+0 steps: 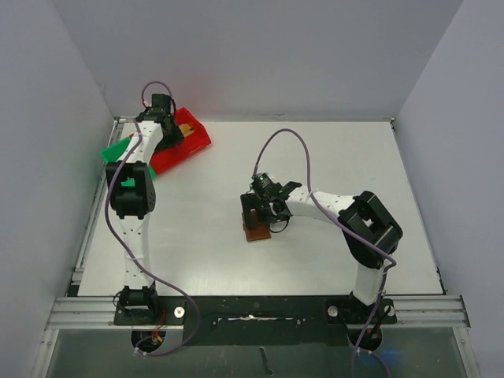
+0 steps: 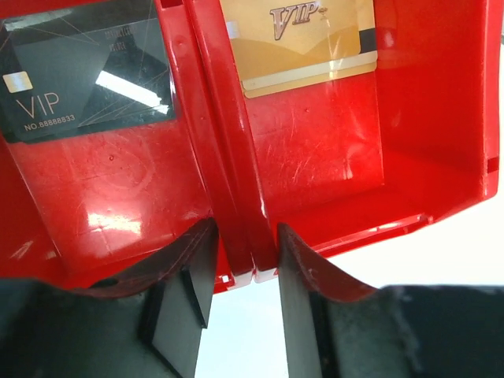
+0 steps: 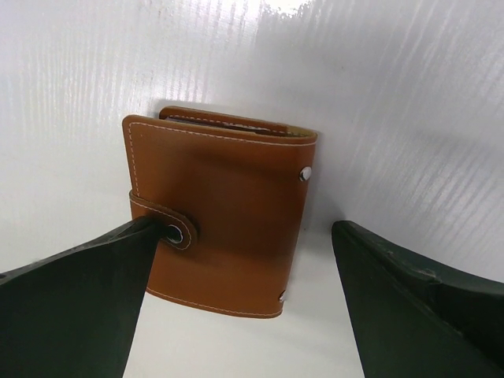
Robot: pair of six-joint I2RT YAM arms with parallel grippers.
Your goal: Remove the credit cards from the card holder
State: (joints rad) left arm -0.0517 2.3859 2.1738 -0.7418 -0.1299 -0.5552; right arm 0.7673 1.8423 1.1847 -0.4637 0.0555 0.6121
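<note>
Cards in view number at least three, all in the two red plastic bins side by side at the far left corner of the white bench [image 1: 315, 150]. A black plastic card [image 2: 83, 71] marked VIP lies in the bin to the left in the left wrist view. A gold plastic card [image 2: 303, 39], also marked VIP, lies on another gold card in the bin to the right, across the bins' two touching side walls. One green plastic bin [image 1: 118, 150] sits just beside the red ones, on their left. One brown leather card holder [image 3: 224, 213] lies flat near the middle of the bench, well apart from the bins. It is folded shut, with its snap strap [image 3: 177, 228] fastened across the front. The left arm stretches from its base along the left edge of the bench, its wrist tipped down over the red bins. The left pincer [image 2: 246, 236] has its jaws partly apart, one on each side of the near end of the two touching walls; whether they press on them cannot be told. The right arm rises from its base, bends at the elbow and reaches left toward the bench's middle, pointing down at the card holder. The right pincer [image 3: 248, 228] is spread wide and grips nothing: one finger's tip sits at the strap's snap, the other stands clear of the holder's opposite edge.
</note>
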